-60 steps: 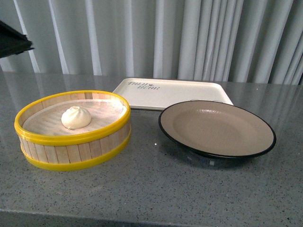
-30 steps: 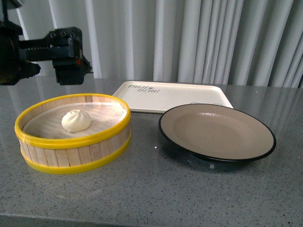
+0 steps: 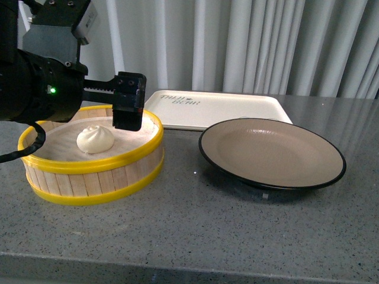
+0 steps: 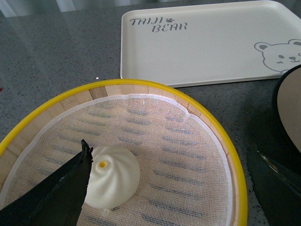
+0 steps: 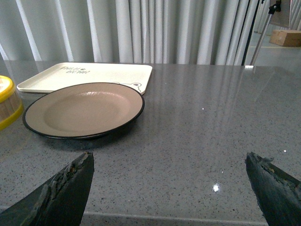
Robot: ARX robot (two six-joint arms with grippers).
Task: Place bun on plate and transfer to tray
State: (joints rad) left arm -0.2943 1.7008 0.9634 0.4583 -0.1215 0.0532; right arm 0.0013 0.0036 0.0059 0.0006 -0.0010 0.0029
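hidden: plate (image 4: 289, 110) partly cut off behind one of the left fingers (image 4: 61, 188) | bun (image 4: 115, 181): in steamer basket (image 4: 225, 150), just beside the other finger | left fingers: spread wide, empty | right fingers (image 5: 66, 188): wide apart, empty, above open table (image 5: 188, 155)

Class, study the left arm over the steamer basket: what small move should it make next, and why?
Probably shift the left gripper sideways until the bun is centred between its open fingers. In the wrist view the bun sits close beside one finger, off-centre, in the steamer basket, not yet gripped.
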